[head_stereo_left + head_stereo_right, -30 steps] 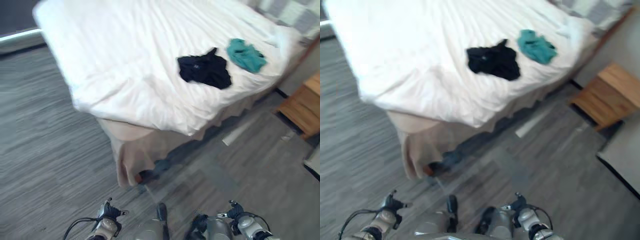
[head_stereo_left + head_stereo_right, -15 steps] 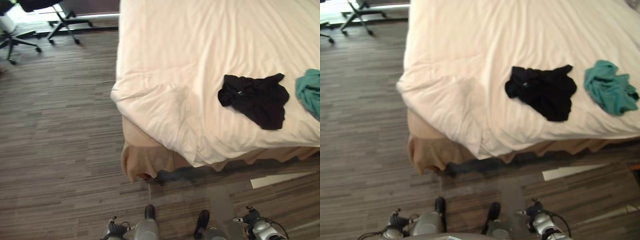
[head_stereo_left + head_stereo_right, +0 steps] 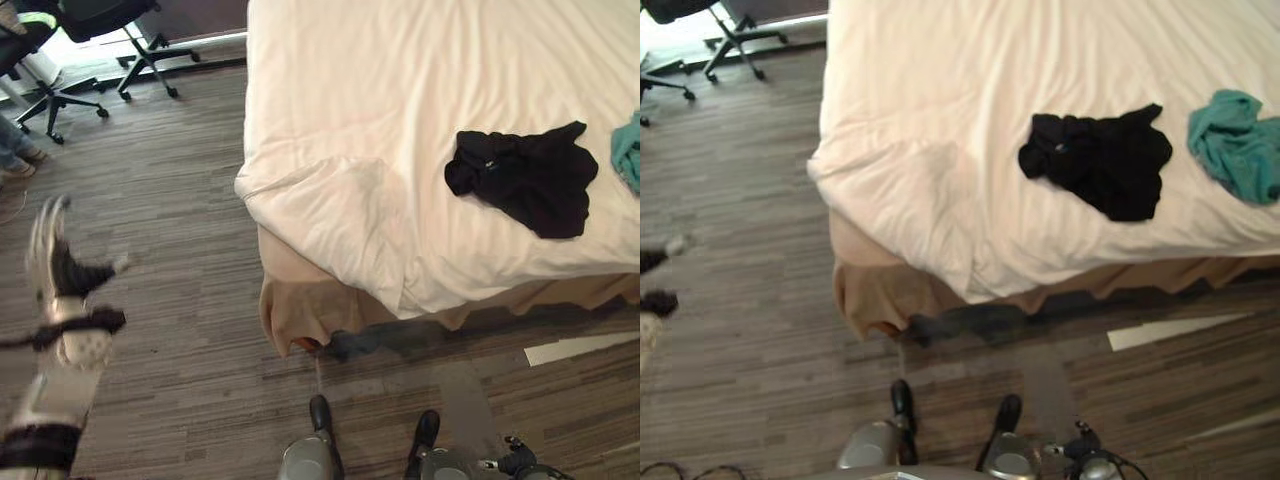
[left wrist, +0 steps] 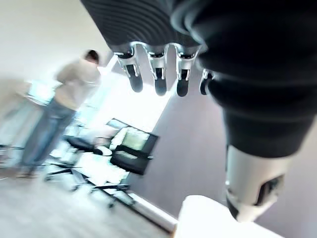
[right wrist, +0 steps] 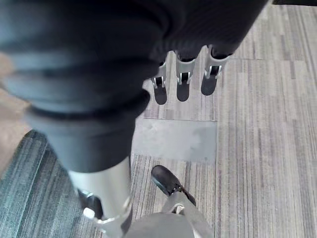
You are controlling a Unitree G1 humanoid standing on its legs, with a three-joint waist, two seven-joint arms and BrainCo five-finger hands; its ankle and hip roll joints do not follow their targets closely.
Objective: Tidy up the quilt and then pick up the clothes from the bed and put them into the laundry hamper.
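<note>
The white quilt (image 3: pixel 420 110) covers the bed, with a rumpled fold at its near corner. On it lie a crumpled black garment (image 3: pixel 527 177) and, further right, a teal garment (image 3: pixel 1240 138). My left hand (image 3: pixel 60 272) is raised over the floor well left of the bed. Its fingers (image 4: pixel 157 74) are straight and hold nothing. My right hand (image 5: pixel 184 77) hangs low over the floor in front of the bed, fingers relaxed and empty. Both hands are far from the clothes.
A beige bed skirt (image 3: pixel 300 305) hangs below the quilt's corner. Black office chairs (image 3: pixel 115 25) stand at the far left, and a person (image 4: pixel 69 99) stands beside them. A pale strip (image 3: pixel 575 348) lies on the wood floor by the bed.
My left arm has swung up from the bottom edge to mid height on the left, fingers spread. The camera has shifted slightly; the garments lie as before.
</note>
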